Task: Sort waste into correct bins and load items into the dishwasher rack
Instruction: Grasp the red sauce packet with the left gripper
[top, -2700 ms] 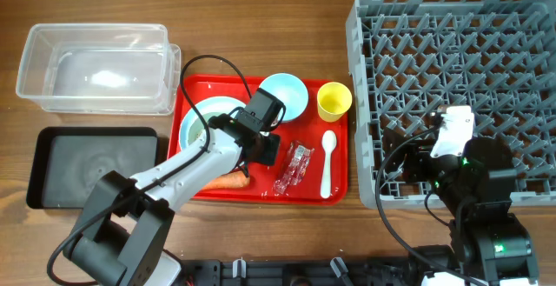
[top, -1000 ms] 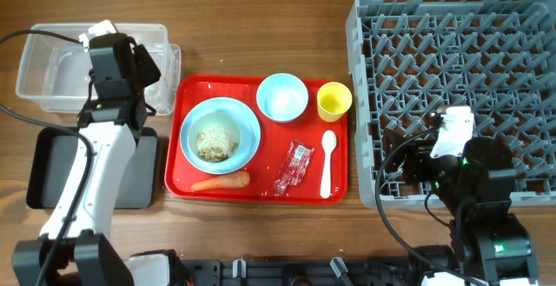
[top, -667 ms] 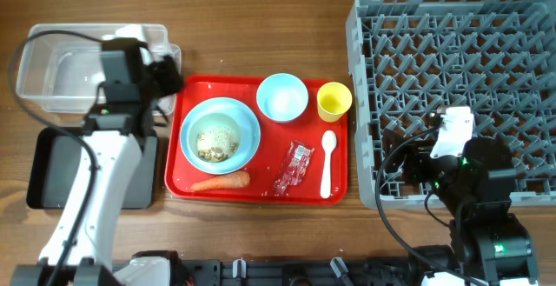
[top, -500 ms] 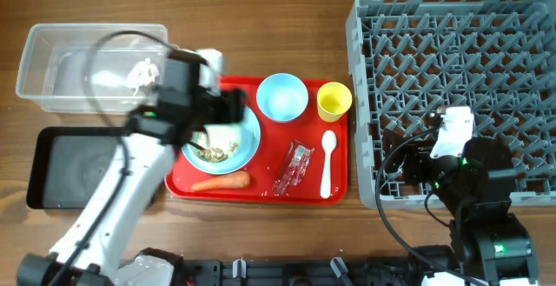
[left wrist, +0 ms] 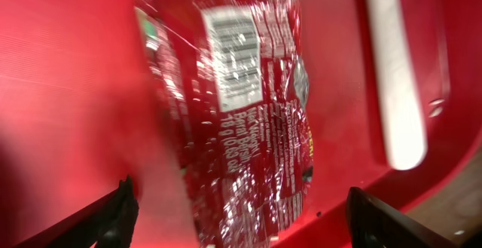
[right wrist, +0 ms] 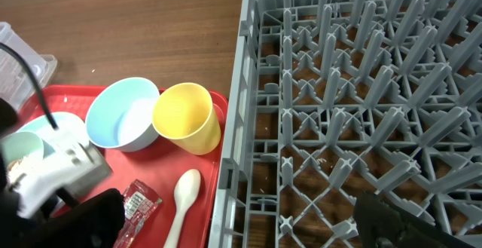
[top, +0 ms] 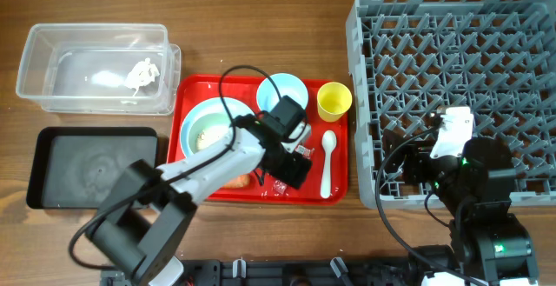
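Observation:
The red-and-clear wrapper (left wrist: 241, 105) lies on the red serving tray (left wrist: 60, 90). My left gripper (left wrist: 245, 221) hangs open over the wrapper's near end, one finger on each side. From overhead, the left gripper (top: 293, 169) covers most of the wrapper. The white spoon (top: 327, 160) lies just to its right. The carrot (top: 236, 182) and the light blue plate (top: 198, 123) are partly under the left arm. A white tissue (top: 143, 73) sits in the clear tub (top: 52, 56). My right gripper (right wrist: 237, 206) is open and empty over the grey dishwasher rack (top: 460, 77).
A pale blue bowl (top: 282, 95) and a yellow cup (top: 334, 101) stand at the back of the red tray. The black tray (top: 91, 166) lies at the front left. The rack's wall (right wrist: 230, 165) rises right beside the red tray's edge.
The left arm has swung from the clear tub, where the tissue now lies, across to the red tray over the wrapper, its jaws widening. The right arm has not moved.

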{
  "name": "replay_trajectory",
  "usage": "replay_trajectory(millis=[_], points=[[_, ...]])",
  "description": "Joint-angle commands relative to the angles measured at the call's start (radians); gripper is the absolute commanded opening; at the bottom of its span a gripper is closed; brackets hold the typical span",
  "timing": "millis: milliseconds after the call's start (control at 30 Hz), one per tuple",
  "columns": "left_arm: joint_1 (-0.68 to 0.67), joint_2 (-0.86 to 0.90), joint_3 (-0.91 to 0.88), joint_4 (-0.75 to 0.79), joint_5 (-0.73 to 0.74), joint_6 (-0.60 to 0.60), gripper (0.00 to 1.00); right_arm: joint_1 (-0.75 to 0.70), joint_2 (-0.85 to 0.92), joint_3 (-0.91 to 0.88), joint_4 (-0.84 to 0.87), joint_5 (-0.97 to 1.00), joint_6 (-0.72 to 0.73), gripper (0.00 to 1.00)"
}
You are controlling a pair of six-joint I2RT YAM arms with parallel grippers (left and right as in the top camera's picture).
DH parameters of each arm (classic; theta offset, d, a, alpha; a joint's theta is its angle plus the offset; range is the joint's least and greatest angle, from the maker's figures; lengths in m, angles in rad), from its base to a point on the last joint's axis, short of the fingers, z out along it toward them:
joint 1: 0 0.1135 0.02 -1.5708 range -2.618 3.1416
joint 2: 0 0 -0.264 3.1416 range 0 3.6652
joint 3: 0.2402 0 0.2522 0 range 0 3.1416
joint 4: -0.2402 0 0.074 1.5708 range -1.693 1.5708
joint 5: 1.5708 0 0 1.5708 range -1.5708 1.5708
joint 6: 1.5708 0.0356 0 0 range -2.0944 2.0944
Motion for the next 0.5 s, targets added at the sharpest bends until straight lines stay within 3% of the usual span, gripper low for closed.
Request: replay_trajectory(millis=[0, 67, 100, 133, 233, 333, 467], points=[[-0.039, 0.05, 0.006, 0.008, -0.013, 0.023, 0.88, -0.003, 0.002, 0.023, 0.002, -0.015, 0.01, 1.0], [-0.061, 0.063, 0.006, 0.015, -0.013, 0.023, 0.76, -0.003, 0.002, 0.023, 0.002, -0.015, 0.01, 1.0], [-0.069, 0.064, 0.006, 0.018, -0.013, 0.023, 0.58, -0.003, 0.002, 0.023, 0.002, -0.015, 0.01, 1.0], [-0.072, 0.064, 0.006, 0.02, -0.013, 0.023, 0.47, -0.003, 0.002, 0.023, 0.002, -0.015, 0.01, 1.0], [-0.073, 0.064, 0.006, 0.021, -0.014, 0.019, 0.22, -0.003, 0.002, 0.023, 0.002, -0.015, 0.01, 1.0], [-0.073, 0.064, 0.006, 0.022, -0.032, 0.006, 0.06, -0.003, 0.002, 0.023, 0.002, -0.015, 0.01, 1.0], [-0.072, 0.055, 0.007, 0.016, -0.097, -0.041, 0.04, -0.003, 0.002, 0.023, 0.001, -0.015, 0.01, 1.0]])
